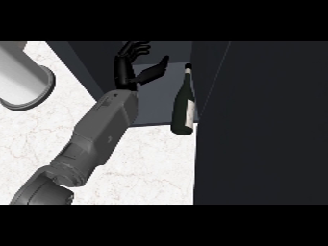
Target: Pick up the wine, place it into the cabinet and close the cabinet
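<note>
Lighting: even and diffuse, leaving the marble counter (pixel 152 158) bright and pale. Cabinet (pixel 280 120) interior behind the left hand (pixel 134 67) fingers is lying in deep shade. Wine bottle (pixel 184 108), right of the fingers, is catching faint sheen. Edges are appearing slightly soft.

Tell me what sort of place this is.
Probably a kitchen: a pale marble-look counter, a dark open cabinet standing on it, and a wine bottle upright at the cabinet's front edge, with one robot hand open inside.
</note>
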